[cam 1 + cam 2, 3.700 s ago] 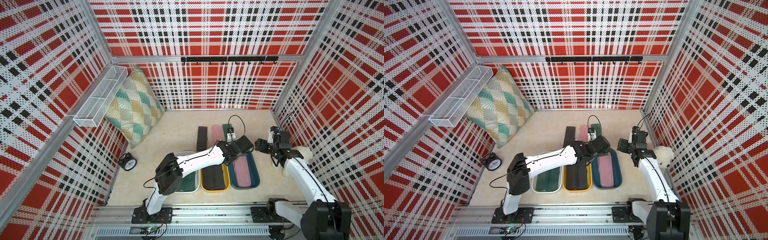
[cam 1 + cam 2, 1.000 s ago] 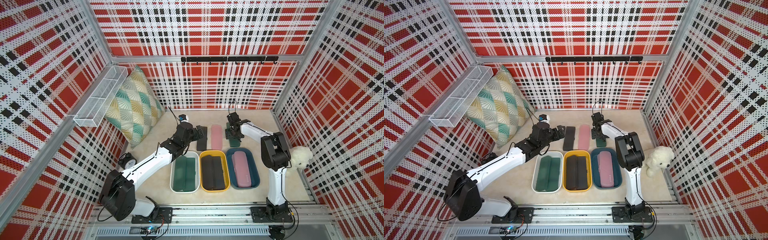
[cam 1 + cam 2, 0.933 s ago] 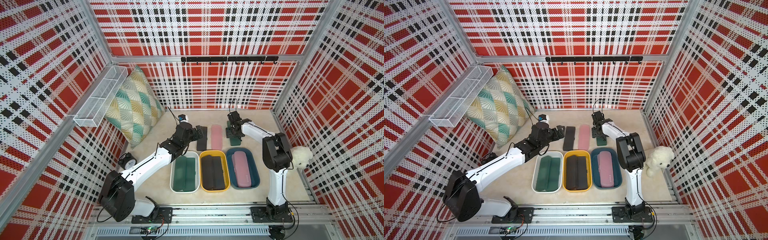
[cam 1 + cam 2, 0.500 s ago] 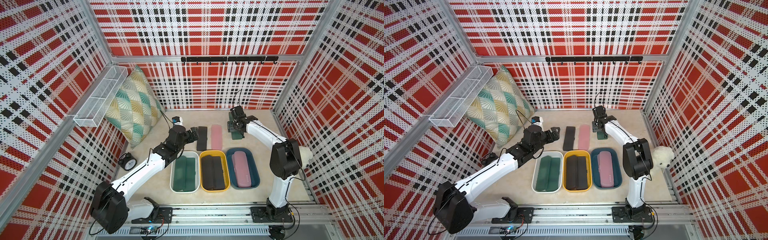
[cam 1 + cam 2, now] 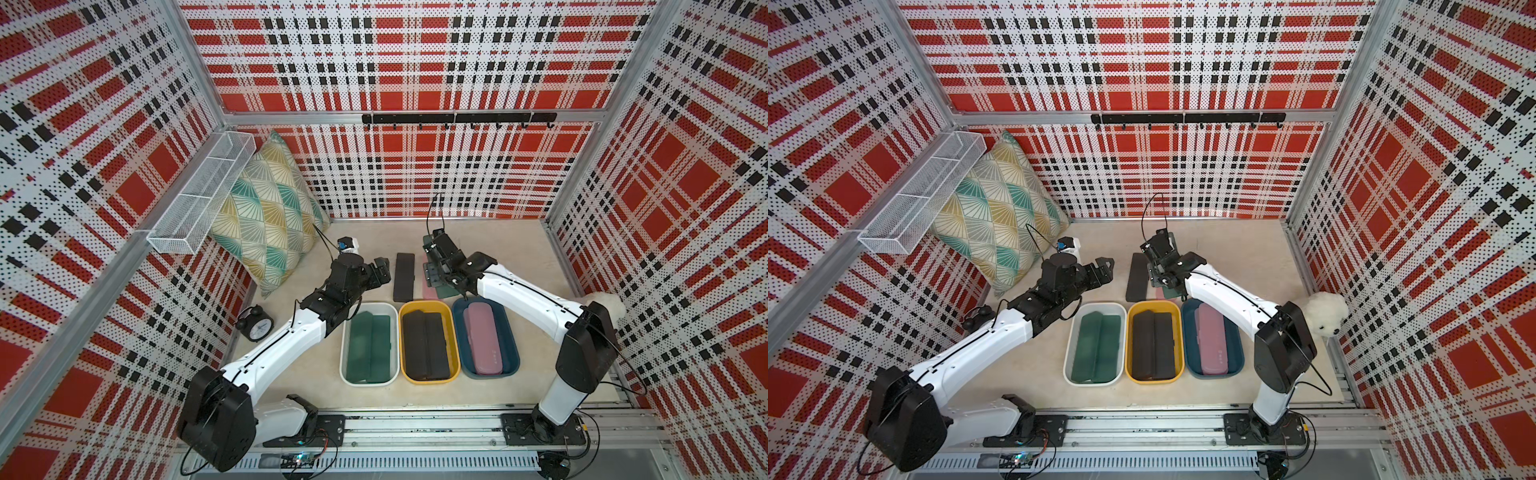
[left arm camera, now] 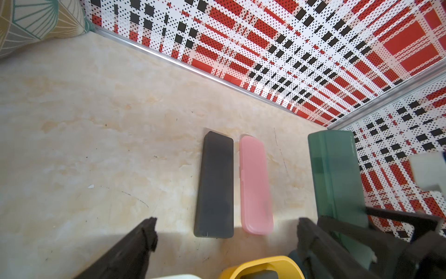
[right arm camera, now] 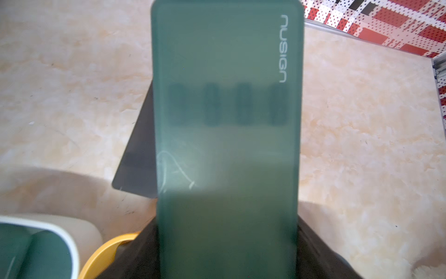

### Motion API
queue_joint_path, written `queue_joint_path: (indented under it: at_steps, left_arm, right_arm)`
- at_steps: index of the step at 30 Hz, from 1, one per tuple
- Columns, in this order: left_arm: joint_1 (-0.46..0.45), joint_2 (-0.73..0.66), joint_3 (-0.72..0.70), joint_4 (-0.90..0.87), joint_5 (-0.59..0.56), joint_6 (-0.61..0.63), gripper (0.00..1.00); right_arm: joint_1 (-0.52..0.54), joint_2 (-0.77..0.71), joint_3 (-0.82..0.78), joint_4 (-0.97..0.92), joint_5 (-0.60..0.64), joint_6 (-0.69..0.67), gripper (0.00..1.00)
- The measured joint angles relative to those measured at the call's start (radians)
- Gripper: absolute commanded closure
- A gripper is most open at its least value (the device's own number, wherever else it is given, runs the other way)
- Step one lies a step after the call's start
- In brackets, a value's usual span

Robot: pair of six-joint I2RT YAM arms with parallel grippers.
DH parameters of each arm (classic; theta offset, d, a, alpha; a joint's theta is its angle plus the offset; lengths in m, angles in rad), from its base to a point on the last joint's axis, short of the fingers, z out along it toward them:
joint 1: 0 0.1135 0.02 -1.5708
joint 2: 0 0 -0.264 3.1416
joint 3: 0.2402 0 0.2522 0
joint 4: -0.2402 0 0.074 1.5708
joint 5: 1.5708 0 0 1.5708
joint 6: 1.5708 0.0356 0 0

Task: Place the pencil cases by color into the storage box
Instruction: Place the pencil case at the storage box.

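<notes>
The right hand (image 5: 436, 276) is clamped across the middle of a dark green pencil case (image 7: 226, 108) and holds it clear of the table (image 6: 96, 120), just behind the row of tubs and above the pink case (image 6: 255, 186) that lies there. So the step in hand looks like carrying the last green one to its place. That place is the white tub (image 5: 344, 345), at the end of the row farthest from this arm, where two green cases (image 5: 370, 349) lie side by side and cover the floor. To my eye the next move calls for a sweep across the blue tub (image 5: 513, 353) and the yellow tub (image 5: 401, 332), high enough to clear their rims, then laying the case flat on top of the pair. The left hand (image 5: 1105, 271) hangs with its jaws wide apart and nothing in them, just beside the black case (image 5: 404, 276) on the table. Its forearm runs close past the white tub, so the two arms will need room there.
</notes>
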Motion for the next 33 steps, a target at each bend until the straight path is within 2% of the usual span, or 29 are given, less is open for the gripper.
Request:
queue_joint_path:
  at_steps: [5,11,18,25,33]
  left_arm:
    - [0.028,-0.027,-0.028,0.01,0.01,0.0,0.06]
    - [0.087,-0.081,-0.058,0.011,0.003,-0.008,0.06]
    - [0.175,-0.135,-0.08,-0.031,-0.047,-0.032,0.06]
    - [0.284,-0.211,-0.157,-0.072,-0.051,-0.054,0.06]
    - [0.3,-0.259,-0.179,-0.082,-0.027,-0.054,0.06]
  right_arm:
    - [0.138,0.007,0.026,-0.018,0.035,0.069,0.38]
    - [0.254,0.055,0.072,-0.01,0.04,0.16,0.38]
    - [0.312,0.103,0.072,-0.006,0.027,0.255,0.38]
    - [0.356,0.112,0.066,0.039,-0.007,0.354,0.39]
    - [0.42,0.13,0.045,0.085,-0.023,0.478,0.39]
